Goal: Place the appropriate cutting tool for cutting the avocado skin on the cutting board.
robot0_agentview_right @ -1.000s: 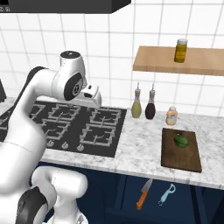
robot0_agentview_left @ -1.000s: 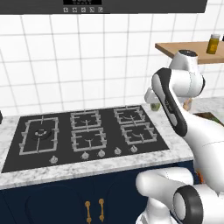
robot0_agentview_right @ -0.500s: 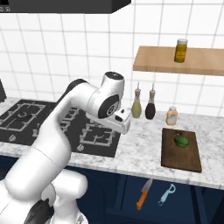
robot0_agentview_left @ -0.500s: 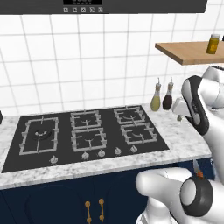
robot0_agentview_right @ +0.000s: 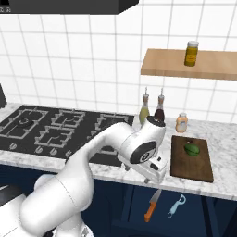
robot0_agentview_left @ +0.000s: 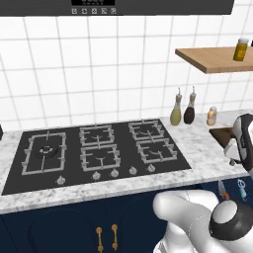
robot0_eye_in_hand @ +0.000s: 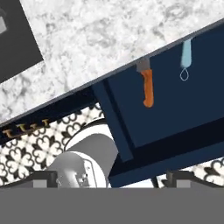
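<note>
The dark brown cutting board [robot0_agentview_right: 192, 164] lies on the counter at the right, with the green avocado [robot0_agentview_right: 192, 149] on its far half. Below the counter edge an open drawer holds an orange-handled knife [robot0_agentview_right: 152, 207] and a light blue peeler [robot0_agentview_right: 176, 205]. In the hand view the knife [robot0_eye_in_hand: 148, 89] and the peeler [robot0_eye_in_hand: 187, 56] lie side by side, the knife's blade partly hidden under the counter edge. My gripper [robot0_agentview_right: 154, 174] hangs over the counter's front edge, just left of the board, pointing down. Its fingertips [robot0_eye_in_hand: 43, 177] stand wide apart, open, with nothing between them.
A black gas hob [robot0_agentview_right: 60, 129] takes up the counter's left. Two oil bottles [robot0_agentview_right: 145, 111] and a small shaker [robot0_agentview_right: 181, 122] stand at the wall behind the board. A tan wall shelf [robot0_agentview_right: 194, 65] carries a jar [robot0_agentview_right: 192, 53]. The drawer [robot0_eye_in_hand: 175, 113] juts out toward me.
The arm has swung right, from above the hob to the counter's front edge beside the board, and tipped downward. The jaws have widened a little.
</note>
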